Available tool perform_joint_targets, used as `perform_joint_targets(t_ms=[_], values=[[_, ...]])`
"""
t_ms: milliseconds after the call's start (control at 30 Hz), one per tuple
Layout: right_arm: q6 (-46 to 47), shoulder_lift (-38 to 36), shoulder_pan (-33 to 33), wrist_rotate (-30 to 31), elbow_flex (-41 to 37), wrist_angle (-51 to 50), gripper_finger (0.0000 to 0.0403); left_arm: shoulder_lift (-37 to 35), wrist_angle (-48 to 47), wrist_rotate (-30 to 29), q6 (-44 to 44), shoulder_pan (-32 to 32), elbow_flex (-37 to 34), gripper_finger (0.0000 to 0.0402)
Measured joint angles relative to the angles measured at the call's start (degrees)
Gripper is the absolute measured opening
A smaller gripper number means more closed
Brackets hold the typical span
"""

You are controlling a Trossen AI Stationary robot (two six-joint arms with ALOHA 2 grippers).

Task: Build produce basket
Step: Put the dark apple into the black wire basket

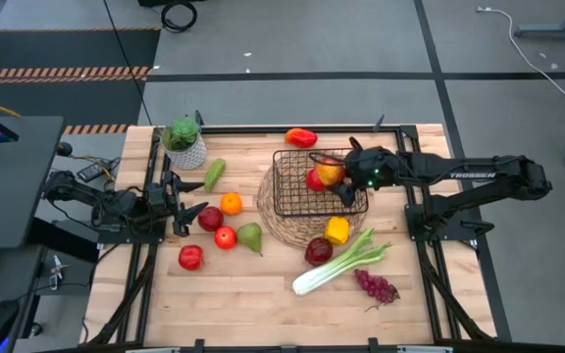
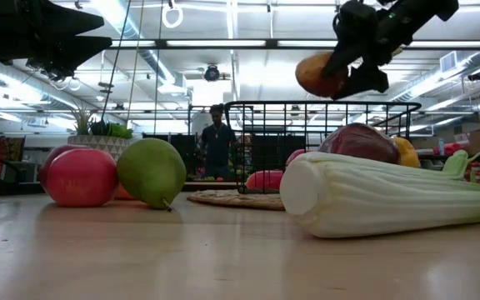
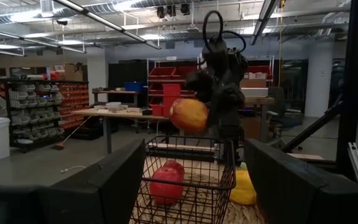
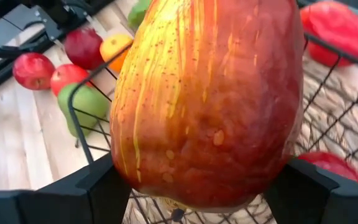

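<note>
Risk first: could drop badly if released from this height, bouncing off the red fruit (image 1: 314,180) already inside or catching the wire rim and rolling onto the woven mat (image 1: 287,227). Could also tip the light basket (image 1: 292,201) if lowered against its wall.

Right pincer (image 1: 338,178) clamped part-open around a yellow-and-red speckled fruit (image 4: 207,102), pear-like, smooth-skinned, held above the black wire basket near desk centre. Left pincer (image 1: 186,199) waiting at nine o'clock, half open, nothing between its fingers.

Remaining produce loose on the desk (image 1: 253,294): apples (image 1: 191,257), an orange (image 1: 231,204) and a green pear (image 1: 250,236) toward eight o'clock, celery (image 1: 336,263) and grapes (image 1: 376,287) toward five o'clock, a red pepper (image 1: 301,137) at twelve.
</note>
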Motion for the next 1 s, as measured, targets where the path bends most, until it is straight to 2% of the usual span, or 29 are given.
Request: perform_joint_targets(t_ms=[367,633,867,1000], values=[[-2.7,0.0,-2.1,-0.2,1.9,-0.2,0.0312,0.0,0.0,0.0,0.0,0.0,0.0,0.0281],[-12.2,0.0,-2.0,0.0,2.0,-0.2,0.0312,0.0,0.0,0.0,0.0,0.0,0.0,0.0281],[-22.9,0.1,-0.9,6.2,2.0,-0.2,0.0312,0.0,0.0,0.0,0.0,0.0,0.0,0.0281],[-33.0,0.1,0.8,10.8,2.0,-0.2,0.0312,0.0,0.0,0.0,0.0,0.0,0.0,0.0281]])
